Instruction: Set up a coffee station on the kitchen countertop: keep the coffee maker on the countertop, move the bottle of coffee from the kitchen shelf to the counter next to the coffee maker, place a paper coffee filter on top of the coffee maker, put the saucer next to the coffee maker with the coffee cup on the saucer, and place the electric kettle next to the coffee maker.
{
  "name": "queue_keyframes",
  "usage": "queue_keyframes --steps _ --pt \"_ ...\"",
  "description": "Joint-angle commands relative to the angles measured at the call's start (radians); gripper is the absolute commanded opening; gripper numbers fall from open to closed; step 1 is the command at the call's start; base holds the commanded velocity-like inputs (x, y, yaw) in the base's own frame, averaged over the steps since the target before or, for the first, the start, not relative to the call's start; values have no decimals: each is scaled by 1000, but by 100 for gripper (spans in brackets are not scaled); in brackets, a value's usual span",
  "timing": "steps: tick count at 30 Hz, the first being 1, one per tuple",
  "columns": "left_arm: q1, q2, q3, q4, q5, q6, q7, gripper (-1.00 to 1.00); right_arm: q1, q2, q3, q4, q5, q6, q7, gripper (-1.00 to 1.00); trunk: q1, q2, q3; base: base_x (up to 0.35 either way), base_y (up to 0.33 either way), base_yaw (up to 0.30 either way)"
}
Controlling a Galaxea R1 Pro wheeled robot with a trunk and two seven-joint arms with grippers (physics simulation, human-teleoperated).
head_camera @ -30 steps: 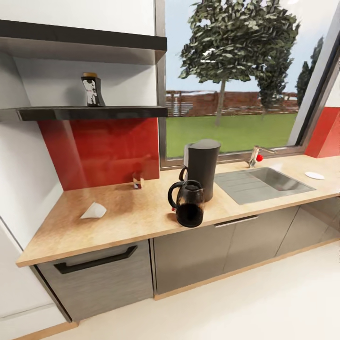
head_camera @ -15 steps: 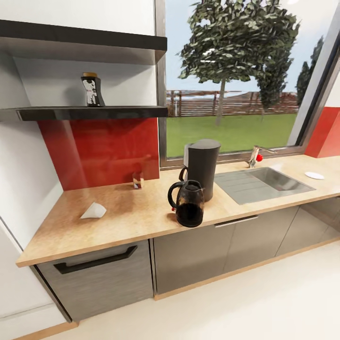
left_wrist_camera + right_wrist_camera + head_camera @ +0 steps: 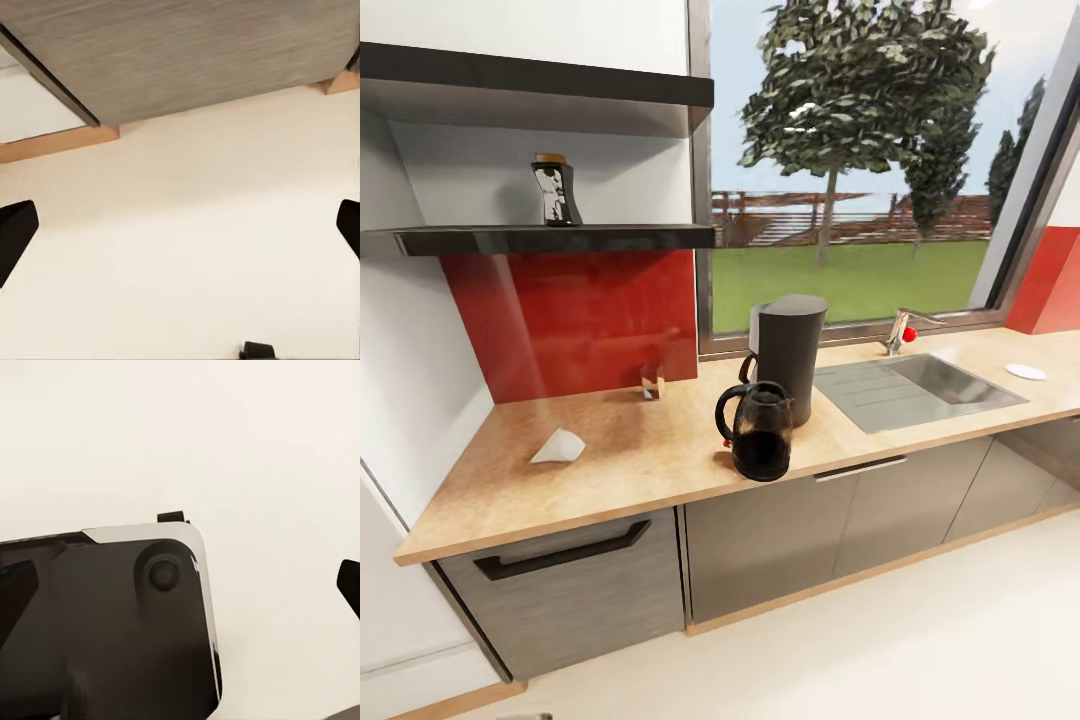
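The dark coffee maker point(image 3: 790, 352) stands on the tan countertop point(image 3: 630, 465) left of the sink. Just in front of it sits the brown-glass electric kettle point(image 3: 760, 432). The bottle of coffee point(image 3: 555, 190) is up on the dark kitchen shelf point(image 3: 610, 239). A paper coffee filter point(image 3: 560, 446) lies on the counter's left part. A small glossy coffee cup point(image 3: 651, 381) stands by the red backsplash. The saucer point(image 3: 1026, 372) lies far right, past the sink. My left gripper point(image 3: 180, 240) and right gripper point(image 3: 180, 592) are both open and empty, low over the pale floor.
A steel sink point(image 3: 920, 388) with a tap point(image 3: 901, 330) takes up the counter's right part. Dark grey cabinets point(image 3: 570, 585) run below the worktop, and the left wrist view looks at one cabinet front point(image 3: 187, 52). A black part of the robot's base point(image 3: 112, 622) shows under the right gripper.
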State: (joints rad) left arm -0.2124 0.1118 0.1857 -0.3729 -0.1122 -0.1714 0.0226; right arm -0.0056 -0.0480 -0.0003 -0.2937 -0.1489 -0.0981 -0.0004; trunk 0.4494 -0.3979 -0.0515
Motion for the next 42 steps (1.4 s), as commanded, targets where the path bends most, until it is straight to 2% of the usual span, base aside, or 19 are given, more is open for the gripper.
queue_keyframes --steps 1,6,14,18,21,26,28,33,37,39,42 --pt "-1 -3 5 -35 -10 -5 0 100 -1 0 0 0 -8 -3 0 100 1 -2 -2 0 0 0" --pt "-3 -10 -3 -167 -7 -6 -19 100 -1 0 0 1 -8 -3 -1 100 1 -2 -2 0 0 0" --pt "-5 -27 -5 -435 -1 9 -127 100 -1 2 2 1 -8 -3 -1 100 1 -2 -2 0 0 0" --pt "-5 -53 -7 -550 1 32 -149 100 -1 3 2 2 -8 -3 -1 100 1 -2 -2 0 0 0" --pt "-6 -79 -28 -620 2 65 -162 100 -1 3 2 1 -8 -3 -1 100 1 -2 -2 0 0 0" --pt "-41 -99 -90 -669 3 87 -187 100 -1 3 2 1 -8 -3 -1 100 1 -2 -2 0 0 0" --pt "-60 -105 -103 -676 5 99 -191 100 -1 3 2 2 -8 -3 -1 100 1 -2 -2 0 0 0" --pt "-100 -123 -111 -698 6 162 -195 100 -1 4 2 2 -8 -3 -1 100 1 -2 -2 0 0 0" --pt "-126 -131 -112 -749 8 213 -202 100 -1 4 2 2 -8 -3 -1 100 1 -2 -2 0 0 0" --pt "-134 -135 -112 -776 8 240 -218 100 -1 4 2 2 -8 -3 -1 100 1 -2 -2 0 0 0" --pt "-152 -153 -113 -833 8 319 -263 100 -1 4 2 1 -8 -3 -1 100 1 -2 -2 0 0 0"
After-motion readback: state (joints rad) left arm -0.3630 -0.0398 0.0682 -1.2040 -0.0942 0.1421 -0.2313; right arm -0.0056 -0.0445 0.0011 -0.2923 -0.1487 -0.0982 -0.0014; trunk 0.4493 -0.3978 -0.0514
